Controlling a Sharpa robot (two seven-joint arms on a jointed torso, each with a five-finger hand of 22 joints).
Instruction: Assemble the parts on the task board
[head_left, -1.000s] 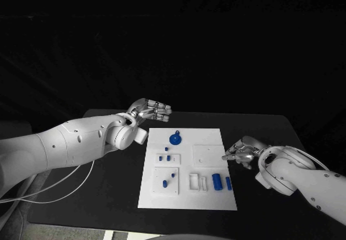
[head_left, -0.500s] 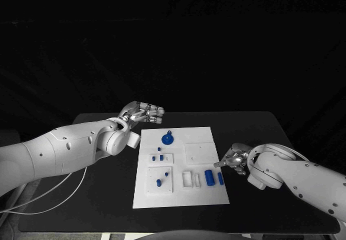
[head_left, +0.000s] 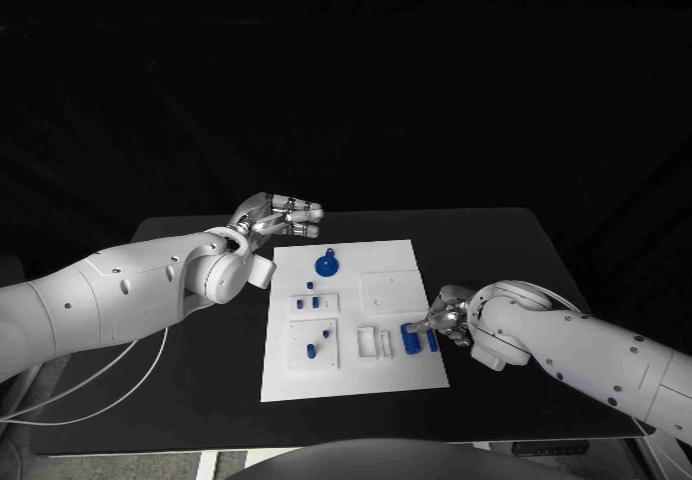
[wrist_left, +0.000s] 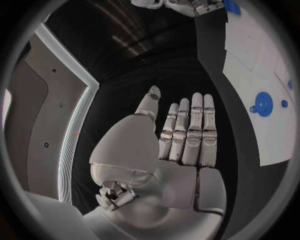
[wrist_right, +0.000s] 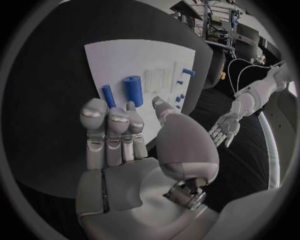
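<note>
Right hand (head_left: 447, 322) has closed in on the thick blue cylinder (head_left: 414, 340) at task board's (head_left: 378, 265) right edge, fingers apart, empty; pick imminent. Left hand (head_left: 283, 216) idle, open.

Task board (head_left: 387, 372): flat white plate, matt, smooth, looks like plastic or coated sheet; no glare on it.

Parts: blue, smooth, plastic-looking. The thick cylinder (wrist_right: 132, 90) shows a soft sheen along its length; the thin cylinder (wrist_right: 108, 95) likewise. The round blue disc (wrist_left: 263, 104) reads matt with a slight gloss at its rim.

Counter (head_left: 188, 390): black, matt, even surface, faint dull reflection only.

Left hand (wrist_left: 181, 135): silvery metal-look segments, satin finish, with glossy pale shell at the palm. Right hand (wrist_right: 122, 140): same satin silver.

Arm casings (head_left: 116, 295): white, smooth, glossy plastic.
</note>
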